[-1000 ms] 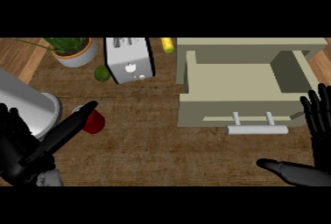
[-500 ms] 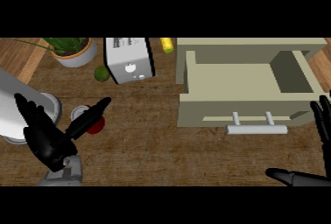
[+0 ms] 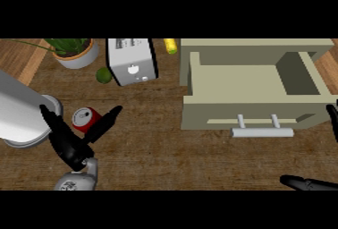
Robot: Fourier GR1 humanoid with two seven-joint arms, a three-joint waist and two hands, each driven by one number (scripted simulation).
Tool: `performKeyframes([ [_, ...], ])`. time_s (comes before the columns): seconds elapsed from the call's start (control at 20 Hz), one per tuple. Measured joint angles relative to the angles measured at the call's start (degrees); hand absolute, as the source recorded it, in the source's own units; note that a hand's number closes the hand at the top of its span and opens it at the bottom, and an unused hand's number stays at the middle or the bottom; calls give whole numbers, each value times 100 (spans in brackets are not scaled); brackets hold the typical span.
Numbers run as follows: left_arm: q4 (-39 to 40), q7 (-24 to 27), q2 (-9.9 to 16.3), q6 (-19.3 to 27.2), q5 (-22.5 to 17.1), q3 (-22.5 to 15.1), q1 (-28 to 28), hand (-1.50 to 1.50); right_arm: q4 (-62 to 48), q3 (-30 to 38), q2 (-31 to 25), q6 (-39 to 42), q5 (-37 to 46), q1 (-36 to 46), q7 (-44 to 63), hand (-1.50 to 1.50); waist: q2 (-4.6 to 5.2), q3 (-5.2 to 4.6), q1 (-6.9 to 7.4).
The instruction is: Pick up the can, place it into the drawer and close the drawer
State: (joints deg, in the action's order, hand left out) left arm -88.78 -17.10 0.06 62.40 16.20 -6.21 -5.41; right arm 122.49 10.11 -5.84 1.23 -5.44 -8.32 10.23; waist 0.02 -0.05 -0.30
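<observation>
A small red can (image 3: 86, 119) with a silver top lies on the brown wood-grain counter (image 3: 158, 152), toward the view's left, its round lid facing up and slightly left. It sits just beside a large pale grey cylindrical vessel (image 3: 20, 114) that fills the left edge.

The robot's left hand (image 3: 71, 144), black with a grey forearm rising from the lower edge, is spread wide around the can: 1 straight finger points up on the can's left and another (image 3: 105, 123) slants up on its right, so the can lies in the fork between them. The fingers are straight, not closed round the can; whether they touch it cannot be told.

To the right, a beige drawer (image 3: 251, 116) stands pulled out of its beige cabinet (image 3: 257, 44), its interior showing bare, with a silver bar handle (image 3: 262, 132) on its front. The can is well apart from it.

The right hand (image 3: 310, 183) shows only as black fingertips at the lower right corner and right edge, extended and holding nothing.

Along the far side stand a white toaster (image 3: 132, 60), a potted green plant (image 3: 73, 51), a green lime-like fruit (image 3: 103, 75) and a yellow object (image 3: 171, 45).
</observation>
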Motion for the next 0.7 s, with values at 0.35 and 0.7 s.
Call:
performKeyframes([
  [0.35, 701, 1574, 0, 294, -1530, 3, 141, -150, 90, 222, -32, 146, -169, -85, 43, -150, 0, -1, -1],
  [0.7, 1485, 3036, -2, 36, -3004, 406, 45, -150, 341, 362, -27, 238, -279, -142, 234, -150, 0, -1, 0],
])
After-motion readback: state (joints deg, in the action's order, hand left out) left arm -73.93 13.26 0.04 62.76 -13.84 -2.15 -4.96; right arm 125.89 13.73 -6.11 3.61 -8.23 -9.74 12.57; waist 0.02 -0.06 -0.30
